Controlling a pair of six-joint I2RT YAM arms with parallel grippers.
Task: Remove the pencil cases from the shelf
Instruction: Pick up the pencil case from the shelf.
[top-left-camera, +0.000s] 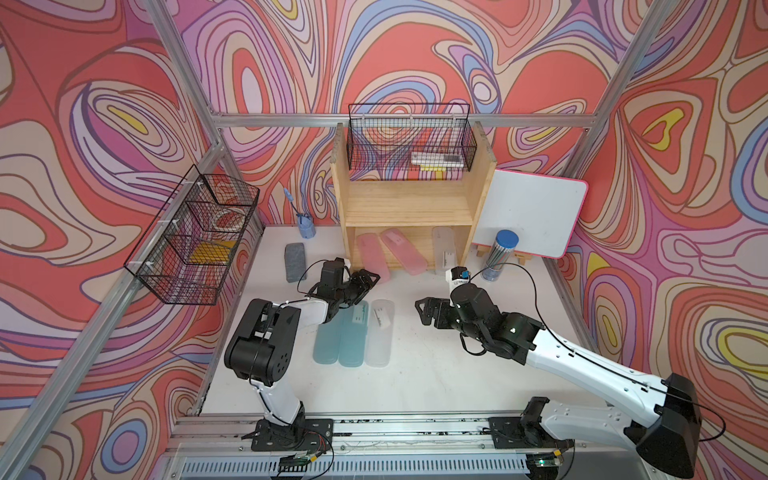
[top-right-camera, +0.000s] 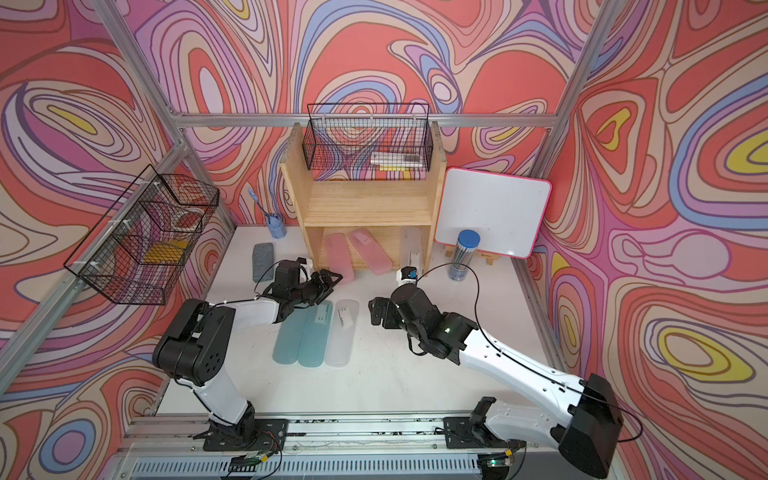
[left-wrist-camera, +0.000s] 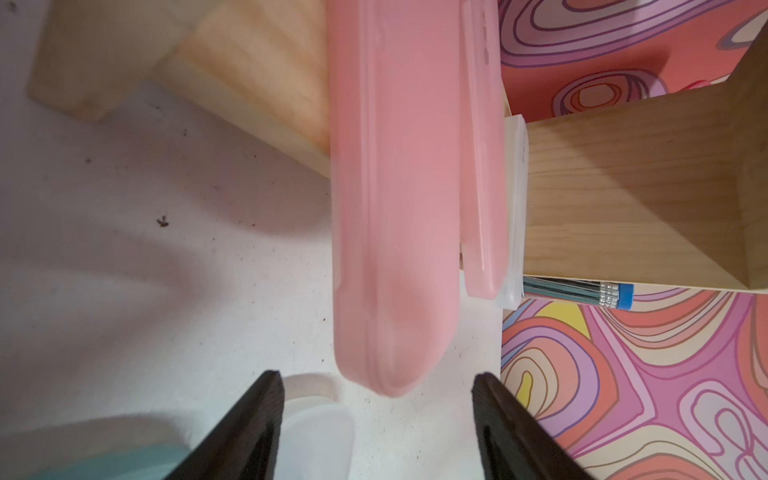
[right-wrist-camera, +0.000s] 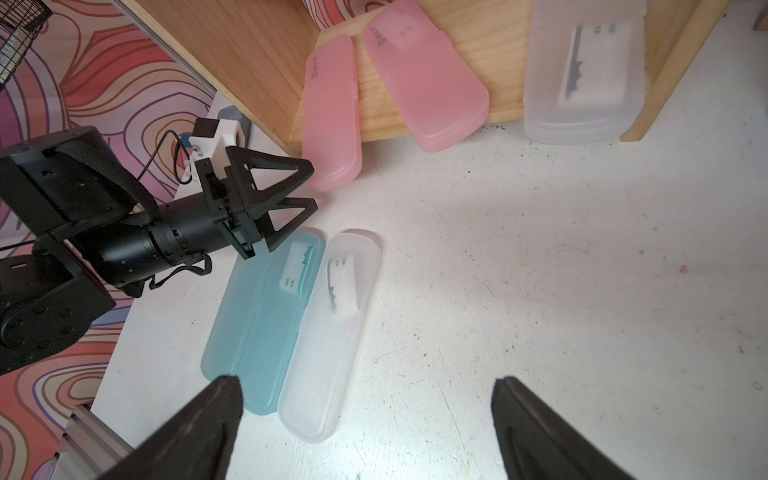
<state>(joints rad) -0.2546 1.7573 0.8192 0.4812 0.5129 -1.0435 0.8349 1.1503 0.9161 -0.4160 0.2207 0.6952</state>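
My left hand (top-left-camera: 370, 279), fingers apart, empty, nearest. From shelf (top-left-camera: 409, 208) juts pink pencil case (top-left-camera: 372, 255), long axis aimed at it.

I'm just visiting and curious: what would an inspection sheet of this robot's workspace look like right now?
Surface: white table, lightly speckled.
Job's things: wooden shelf; two pink cases and a clear case jut from its lower tier; two teal cases and a second clear case lie side by side on the table.
Clutter: grey eraser block, blue pen cup, pencil cylinder, whiteboard, two wire baskets.
Grippers: left gripper open, flanking the tip of the furthest-jutting pink case; right gripper open, empty.
Cables: a black cable loops at each wrist.
Surroundings: swirl-patterned walls, aluminium frame.
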